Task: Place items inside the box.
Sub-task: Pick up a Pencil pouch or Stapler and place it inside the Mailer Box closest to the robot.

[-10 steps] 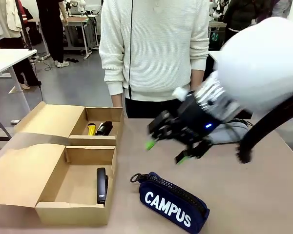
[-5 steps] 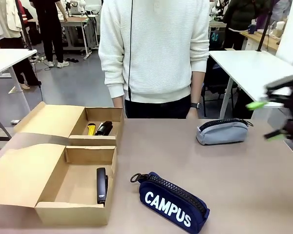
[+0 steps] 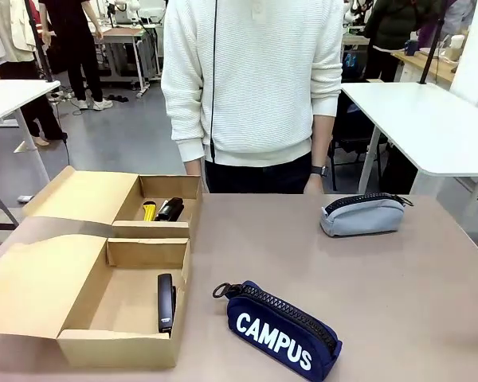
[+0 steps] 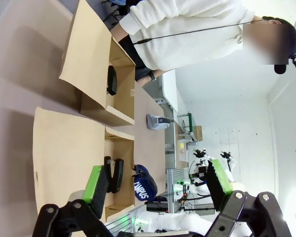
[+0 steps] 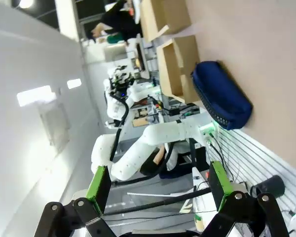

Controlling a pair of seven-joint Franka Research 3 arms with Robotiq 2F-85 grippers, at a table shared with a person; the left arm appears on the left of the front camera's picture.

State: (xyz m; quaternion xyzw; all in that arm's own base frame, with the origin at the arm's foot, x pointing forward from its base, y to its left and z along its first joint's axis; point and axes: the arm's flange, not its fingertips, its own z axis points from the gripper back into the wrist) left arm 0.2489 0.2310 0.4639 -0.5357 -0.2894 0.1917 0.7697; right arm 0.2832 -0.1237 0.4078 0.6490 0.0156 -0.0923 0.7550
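Two things lie outside the brown cardboard box: a navy zip pencil case and a grey zip pencil case. The left gripper and right gripper are wide apart and empty.

A grey floor runs between white tables in a bright room.
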